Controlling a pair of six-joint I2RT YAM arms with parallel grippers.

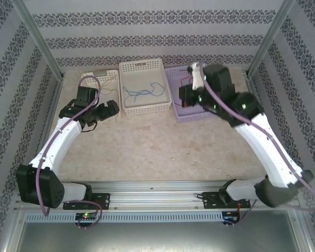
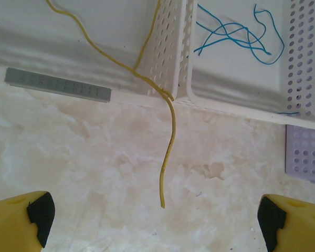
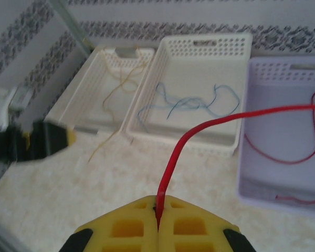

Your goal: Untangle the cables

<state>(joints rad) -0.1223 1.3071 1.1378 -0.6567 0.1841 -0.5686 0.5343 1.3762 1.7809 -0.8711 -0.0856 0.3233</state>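
Right gripper point(image 3: 157, 210) is clamped on the red cable point(image 3: 199, 131), which arcs back into the purple basket point(image 3: 283, 68). Left gripper point(image 2: 153, 218) hangs wide over the yellow cable point(image 2: 170, 136), whose tail spills from the left white basket point(image 2: 68, 58) onto the worktop point(image 2: 94, 157). Blue cable point(image 3: 191, 102) lies in the middle basket point(image 3: 199, 42). All 3 look light, limp and thin, so I would pinch gently near a free end.

The yellow cable point(image 2: 170, 136) is cut off at top, the red cable point(image 3: 220, 120) at right.
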